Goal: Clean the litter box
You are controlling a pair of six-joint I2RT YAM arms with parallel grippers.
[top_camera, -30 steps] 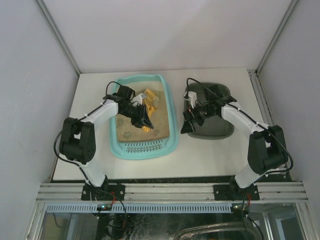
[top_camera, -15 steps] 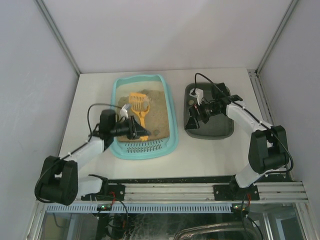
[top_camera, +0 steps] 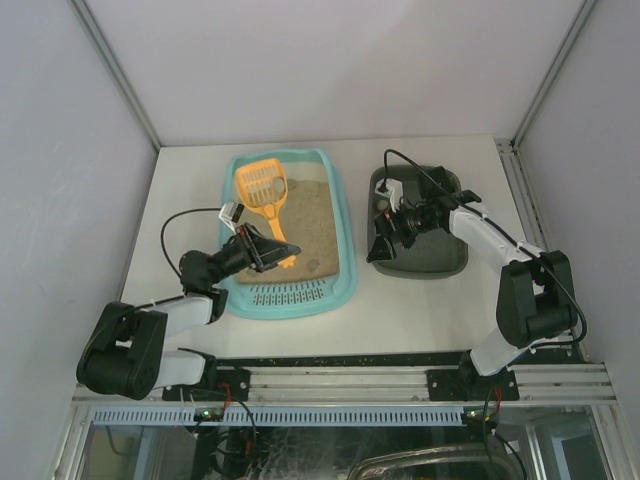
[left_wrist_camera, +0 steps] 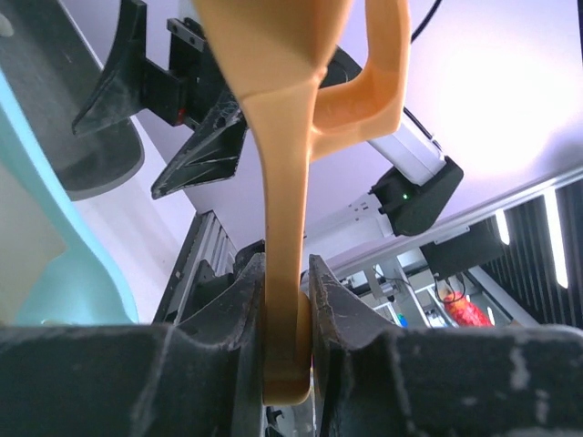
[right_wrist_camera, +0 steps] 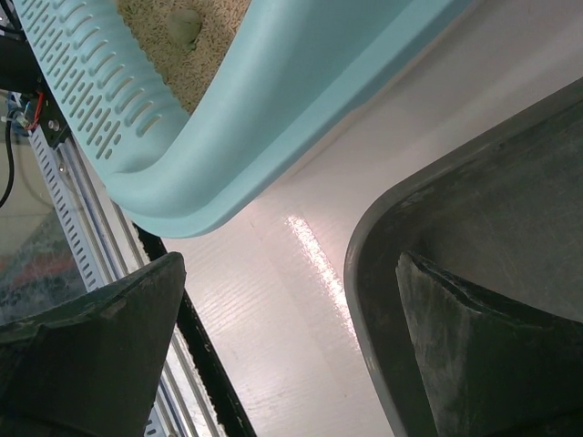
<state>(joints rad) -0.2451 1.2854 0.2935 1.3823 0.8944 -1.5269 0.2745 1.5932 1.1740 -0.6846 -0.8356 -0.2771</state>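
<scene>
The litter box (top_camera: 347, 240) lies on the bench (top_camera: 180, 190), its grate end nearest the arms. Over its sand, the orange scoop (top_camera: 262, 190) points to its far end, the handle tip pinched in the narrow left gripper (top_camera: 270, 252). With so little handle held, the scoop could pivot or slip and scatter sand past the box's rim. The left arm is raised, crossing the box's near-left corner. To the right of the box, the right gripper (top_camera: 380, 245) hangs wide open and empty over the dark grey tray (top_camera: 440, 255).
</scene>
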